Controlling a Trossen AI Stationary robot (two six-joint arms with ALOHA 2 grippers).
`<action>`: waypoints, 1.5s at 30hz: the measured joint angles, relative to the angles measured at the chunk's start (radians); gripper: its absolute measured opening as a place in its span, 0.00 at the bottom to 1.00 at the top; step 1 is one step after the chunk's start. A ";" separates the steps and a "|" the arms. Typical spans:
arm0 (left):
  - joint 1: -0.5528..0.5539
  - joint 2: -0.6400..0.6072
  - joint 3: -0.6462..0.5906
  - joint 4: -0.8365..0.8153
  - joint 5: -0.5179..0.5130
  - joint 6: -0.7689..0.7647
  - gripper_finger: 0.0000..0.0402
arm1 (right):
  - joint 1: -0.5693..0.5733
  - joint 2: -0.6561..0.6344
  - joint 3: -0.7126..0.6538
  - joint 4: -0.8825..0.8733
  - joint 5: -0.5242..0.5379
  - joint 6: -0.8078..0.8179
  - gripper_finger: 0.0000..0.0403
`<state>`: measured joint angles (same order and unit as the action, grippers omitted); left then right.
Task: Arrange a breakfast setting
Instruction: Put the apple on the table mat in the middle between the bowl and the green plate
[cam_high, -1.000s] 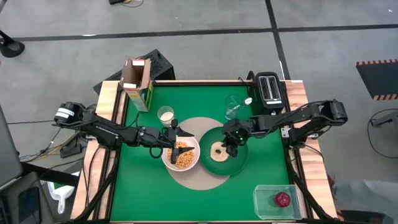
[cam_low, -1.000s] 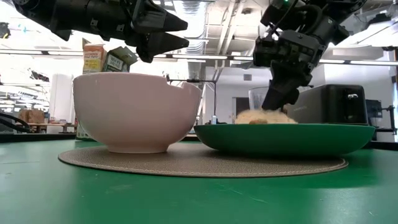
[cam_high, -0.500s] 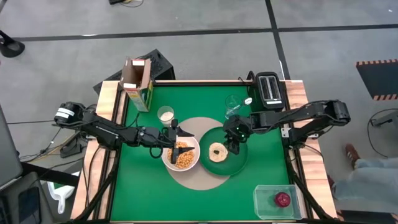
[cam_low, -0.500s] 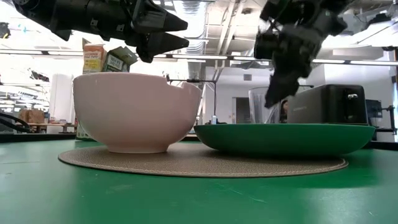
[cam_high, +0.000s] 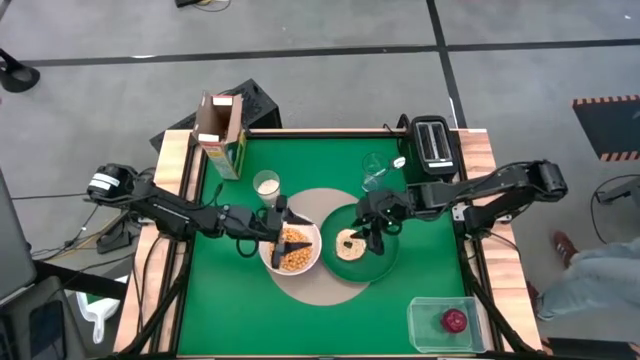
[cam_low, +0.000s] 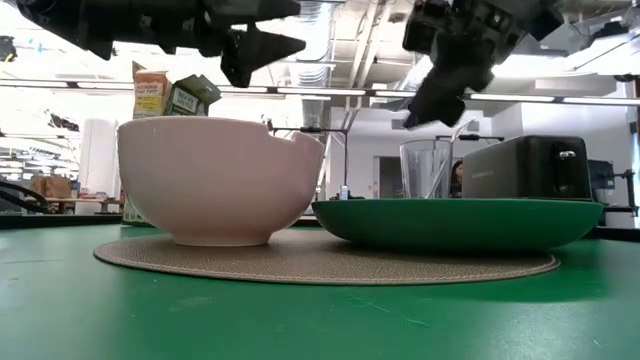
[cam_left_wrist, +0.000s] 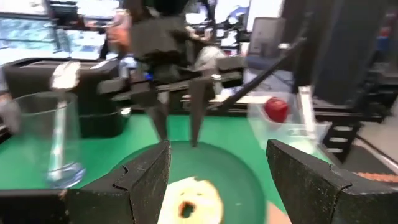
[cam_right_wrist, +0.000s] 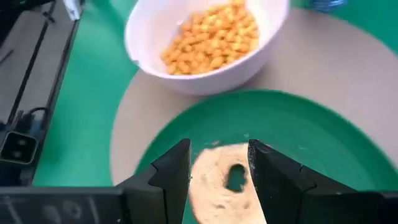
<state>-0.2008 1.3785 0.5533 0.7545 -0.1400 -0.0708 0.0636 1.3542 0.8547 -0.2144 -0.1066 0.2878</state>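
Observation:
A white bowl (cam_high: 291, 250) of cereal and a dark-green plate (cam_high: 380, 262) stand on the round tan mat (cam_high: 318, 290). A small bagel (cam_high: 350, 243) lies flat in the plate. My right gripper (cam_high: 371, 236) hangs open above the bagel (cam_right_wrist: 224, 180), clear of it. My left gripper (cam_high: 289, 217) is open and empty above the bowl's far rim. The spoon (cam_left_wrist: 61, 118) stands in a clear glass (cam_high: 375, 172). The yellow-green cereal box (cam_high: 221, 135) stands open at the far left. The red fruit (cam_high: 455, 320) lies in a clear tub.
A black toaster (cam_high: 432, 142) stands at the far right corner. A small white cup (cam_high: 266, 183) stands beyond the bowl. The clear tub (cam_high: 445, 325) sits at the near right corner. Bare green table lies along the near edge (cam_high: 260, 325).
My right gripper has left the bagel in the plate and gone up, clear of it. The bagel, which stuck up above the plate's rim a second ago, now lies flat below the rim.

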 joint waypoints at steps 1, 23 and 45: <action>-0.008 0.000 0.000 0.004 0.009 0.006 0.63 | 0.009 0.005 0.002 0.017 0.000 0.002 0.46; -0.239 0.016 0.000 -0.043 -0.109 -0.054 0.63 | 0.249 0.000 0.149 -0.063 0.066 0.124 0.46; -0.366 0.244 0.000 0.346 -0.187 -0.126 0.63 | 0.564 0.001 0.197 -0.147 0.221 0.509 0.46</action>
<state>-0.5672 1.6222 0.5537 1.1000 -0.3268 -0.1970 0.6281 1.3548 1.0513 -0.3618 0.1140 0.7968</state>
